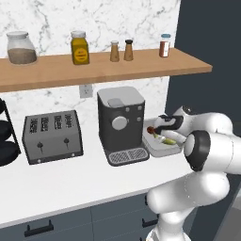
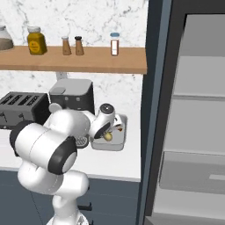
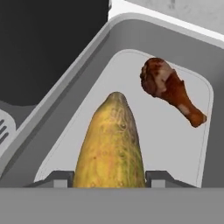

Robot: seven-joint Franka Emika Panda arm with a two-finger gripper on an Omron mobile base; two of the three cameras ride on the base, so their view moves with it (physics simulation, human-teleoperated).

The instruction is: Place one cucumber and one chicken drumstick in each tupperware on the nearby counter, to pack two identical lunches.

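A yellow-green cucumber (image 3: 111, 144) sits between my gripper's (image 3: 109, 177) two finger tips, and the gripper is shut on it. Its free end points into a light-grey tupperware (image 3: 87, 57) just below. A brown chicken drumstick (image 3: 170, 92) lies on the container's floor, to the cucumber's right and apart from it. In the left base view the gripper (image 1: 161, 136) hangs low over the tupperware (image 1: 162, 150) with the cucumber (image 1: 168, 140). The right base view shows the same tupperware (image 2: 116, 143) under the hand (image 2: 107, 132).
A dark coffee machine (image 1: 121, 123) stands close on the tupperware's left, its drip tray (image 1: 127, 155) near the container rim. Further left is a toaster (image 1: 52, 136). A wooden shelf (image 1: 103, 68) with jars runs overhead. An open fridge (image 2: 197, 123) stands to the right.
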